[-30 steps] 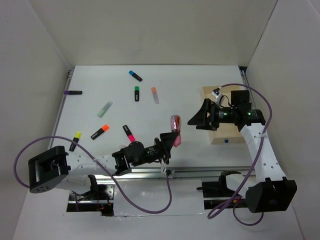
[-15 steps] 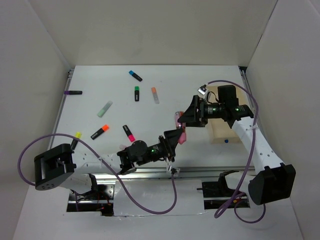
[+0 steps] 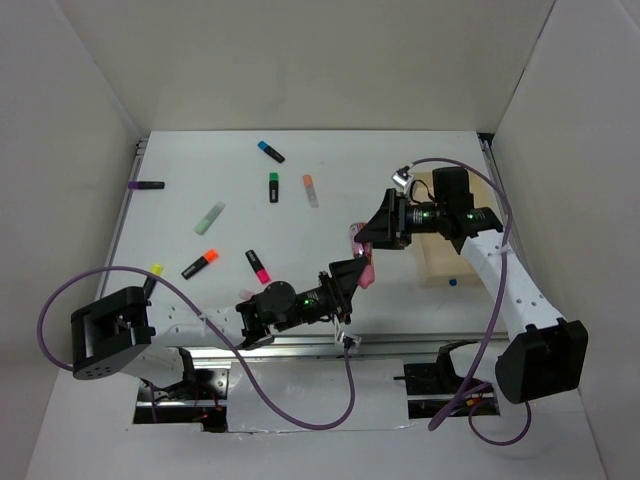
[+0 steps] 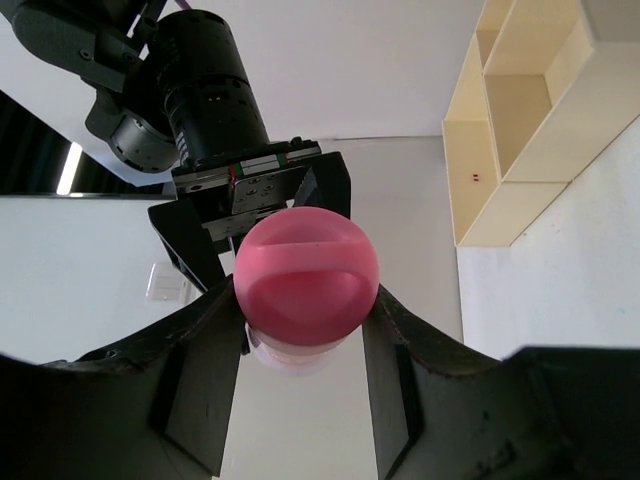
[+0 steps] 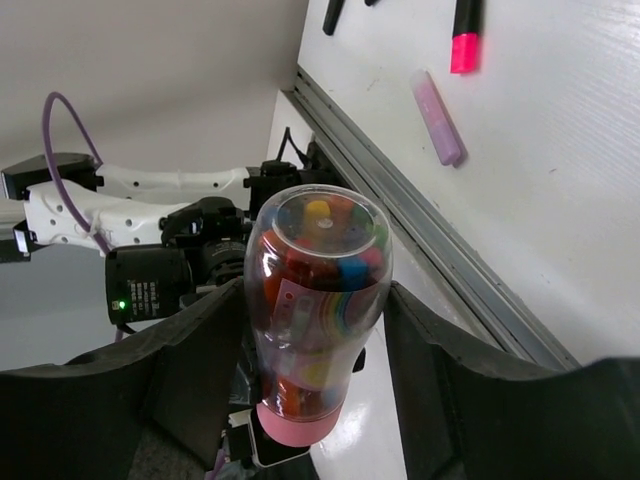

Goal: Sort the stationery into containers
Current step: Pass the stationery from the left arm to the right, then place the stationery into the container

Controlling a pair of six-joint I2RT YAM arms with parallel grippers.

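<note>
The pink tube (image 3: 354, 233), clear-bodied with a pink cap and coloured bits inside, hangs above the table between both grippers. My left gripper (image 3: 352, 270) is shut on its pink cap (image 4: 305, 280). My right gripper (image 3: 373, 234) is closing around the clear end (image 5: 318, 290), with a finger on each side. The tan wooden tray (image 3: 432, 270) lies at the right under the right arm and shows in the left wrist view (image 4: 520, 110). Several markers lie loose on the table: blue (image 3: 270, 151), green (image 3: 273, 186), orange (image 3: 311, 190).
More markers lie left of centre: pale green (image 3: 209, 218), purple (image 3: 147, 185), black-orange (image 3: 200, 263), black-pink (image 3: 258, 266), yellow (image 3: 151, 280). A pale purple one (image 5: 438, 118) lies near the front rail. White walls enclose the table.
My right gripper swung left from over the tray to the tube's upper end. My left gripper carried the tube slightly right. Both have hardly moved in the last half second.
</note>
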